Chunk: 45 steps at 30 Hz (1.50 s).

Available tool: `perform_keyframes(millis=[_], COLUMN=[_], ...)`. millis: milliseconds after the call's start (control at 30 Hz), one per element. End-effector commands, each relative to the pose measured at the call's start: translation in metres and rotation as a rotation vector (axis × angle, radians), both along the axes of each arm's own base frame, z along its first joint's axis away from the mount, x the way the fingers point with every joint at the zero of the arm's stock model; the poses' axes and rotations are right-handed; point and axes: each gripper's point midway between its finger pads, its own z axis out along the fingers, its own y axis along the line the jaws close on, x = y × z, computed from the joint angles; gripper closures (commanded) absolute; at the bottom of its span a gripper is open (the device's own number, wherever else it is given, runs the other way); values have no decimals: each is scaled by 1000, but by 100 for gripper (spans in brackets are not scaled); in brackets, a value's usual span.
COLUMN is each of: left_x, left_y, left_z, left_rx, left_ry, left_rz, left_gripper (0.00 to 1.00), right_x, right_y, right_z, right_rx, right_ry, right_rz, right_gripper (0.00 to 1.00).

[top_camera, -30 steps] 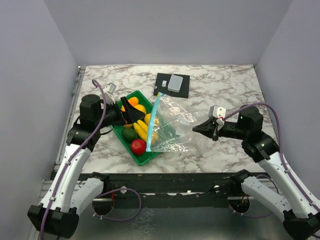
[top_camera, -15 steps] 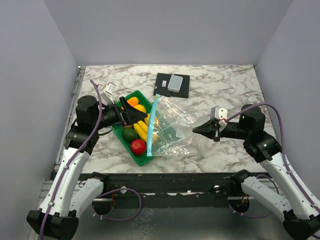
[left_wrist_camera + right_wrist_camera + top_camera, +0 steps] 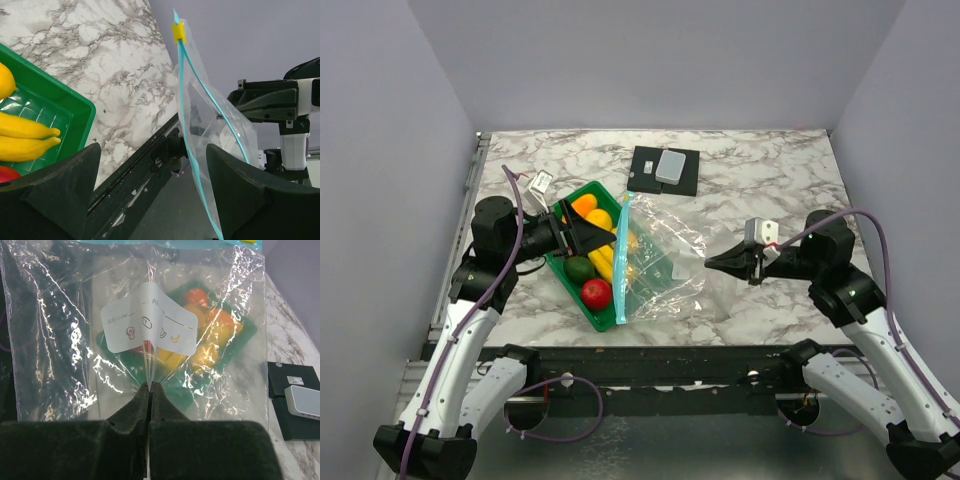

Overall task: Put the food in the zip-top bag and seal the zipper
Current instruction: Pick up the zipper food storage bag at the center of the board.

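Zip-top bag [image 3: 665, 262] now more upright; right gripper [image 3: 711, 264] pinches it, left gripper [image 3: 606, 237] spread.

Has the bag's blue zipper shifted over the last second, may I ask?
Yes. The zipper has shifted only slightly, still near the black pad and along the right side of the green tray.

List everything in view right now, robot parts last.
clear soft plastic zip-top bag: one, see-through, held up right of tray
light-blue zipper strip: one, along bag's mouth
green plastic tray: one, left-centre table
toy fruits: at least six, yellow banana bunch, red ball, orange ball, yellow balls, green one, all in tray
black flat pad: one, far centre
grey box: one, on pad
marble table: one, white-grey
left claw: black, open, over tray
right claw: black, shut on bag
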Motion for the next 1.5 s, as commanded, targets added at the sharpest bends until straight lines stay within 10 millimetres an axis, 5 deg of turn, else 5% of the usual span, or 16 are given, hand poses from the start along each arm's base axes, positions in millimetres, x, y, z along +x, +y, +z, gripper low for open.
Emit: perform_keyframes(millis=[0,400,867,1200,1467], left_x=[-8,-20,-28,-32,-32], left_y=[-1,-4,-9,-9,-8], left_z=[3,1,-3,-5,-11], left_rx=[-26,-49,-54,-56,-52], left_ry=[-3,8,22,19,30], left_rz=[-29,-72,-107,-118,-99], left_gripper=[13,17,50,93,100], right_x=[-10,-4,8,22,30], right_y=[3,10,21,31,31], right_z=[24,38,32,22,19], right_rx=[52,106,124,112,119], right_ry=[-72,-101,-99,-102,-95], right_rz=[50,62,44,-19,-71], right_gripper=[99,99,99,99,99])
